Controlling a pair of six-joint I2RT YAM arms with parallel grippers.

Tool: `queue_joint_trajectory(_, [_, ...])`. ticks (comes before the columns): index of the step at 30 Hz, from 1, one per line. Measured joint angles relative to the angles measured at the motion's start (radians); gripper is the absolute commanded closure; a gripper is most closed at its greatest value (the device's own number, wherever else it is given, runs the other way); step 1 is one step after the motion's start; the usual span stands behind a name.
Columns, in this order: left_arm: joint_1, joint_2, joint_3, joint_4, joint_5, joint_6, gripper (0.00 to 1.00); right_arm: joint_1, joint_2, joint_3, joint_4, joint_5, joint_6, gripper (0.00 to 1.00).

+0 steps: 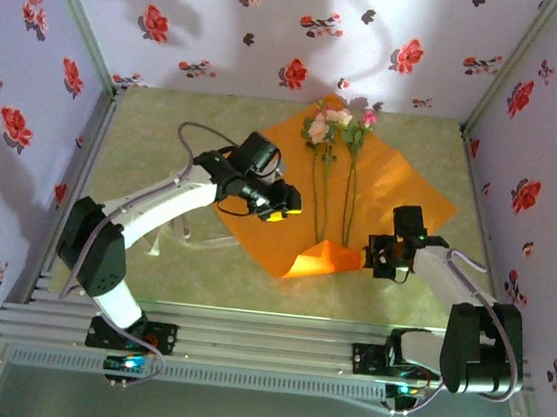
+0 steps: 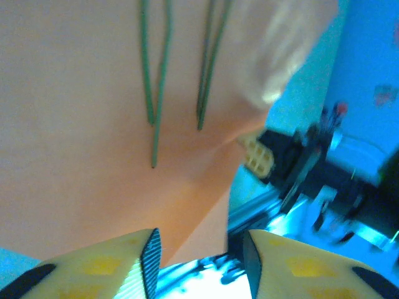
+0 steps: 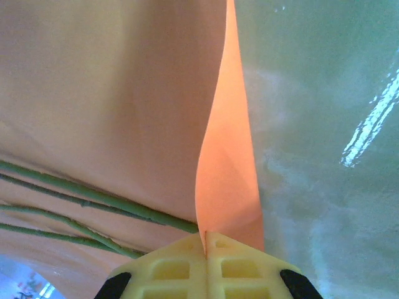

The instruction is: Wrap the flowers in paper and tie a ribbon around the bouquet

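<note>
The orange paper [image 1: 402, 182] lies as a diamond on the table, its near corner curled up [image 1: 323, 261]. The flowers [image 1: 320, 128] rest on it, blooms at the far end and green stems [image 2: 156, 93] running toward me. My right gripper [image 3: 206, 235] is shut on the paper's lifted near-right edge [image 3: 225, 180], with the stems [image 3: 93, 198] just to its left; from above it sits at the paper's right side [image 1: 374, 256]. My left gripper [image 1: 283, 212] hovers over the paper's left part, open [image 2: 199, 240], with nothing between its fingers. A thin pale strip, possibly the ribbon [image 1: 197, 241], lies left of the paper.
Flower-print walls [image 1: 27, 120] close in the table [image 1: 166, 135] on three sides. An aluminium rail frame [image 1: 263, 340] carrying the arm bases runs along the near edge. A grey cable [image 1: 195, 129] loops over the left arm.
</note>
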Motion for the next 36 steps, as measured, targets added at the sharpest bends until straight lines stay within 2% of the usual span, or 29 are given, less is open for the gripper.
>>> queue_joint_trajectory(5, [-0.033, 0.001, 0.0, -0.068, 0.043, 0.399, 0.38, -0.011, 0.029, 0.0, 0.028, -0.006, 0.067, 1.0])
queue_joint_trajectory(11, [-0.079, 0.016, -0.005, -0.129, 0.051, 0.716, 0.33, -0.014, 0.041, 0.005, 0.028, -0.006, 0.093, 1.0])
queue_joint_trajectory(18, [-0.1, 0.093, -0.029, -0.124, 0.048, 0.875, 0.3, -0.019, 0.041, 0.008, 0.028, -0.006, 0.093, 1.0])
queue_joint_trajectory(25, [-0.101, 0.125, -0.106, -0.06, -0.04, 0.912, 0.32, -0.031, 0.041, 0.008, 0.028, -0.007, 0.093, 1.0])
queue_joint_trajectory(28, [-0.101, 0.125, -0.119, -0.022, -0.034, 0.906, 0.43, -0.033, 0.04, 0.008, 0.029, -0.008, 0.093, 1.0])
queue_joint_trajectory(29, [-0.101, 0.126, -0.121, -0.005, -0.027, 0.902, 0.53, -0.035, 0.04, 0.008, 0.029, -0.01, 0.093, 1.0])
queue_joint_trajectory(32, [-0.101, 0.137, -0.121, 0.04, -0.013, 0.88, 0.91, -0.039, 0.04, 0.008, 0.029, -0.011, 0.09, 1.0])
queue_joint_trajectory(33, [-0.099, 0.145, -0.12, 0.049, -0.012, 0.874, 0.99, -0.04, 0.04, 0.008, 0.029, -0.013, 0.084, 0.92])
queue_joint_trajectory(36, [-0.093, 0.165, -0.115, 0.061, -0.012, 0.863, 1.0, -0.044, 0.041, 0.024, 0.017, -0.013, 0.02, 0.59])
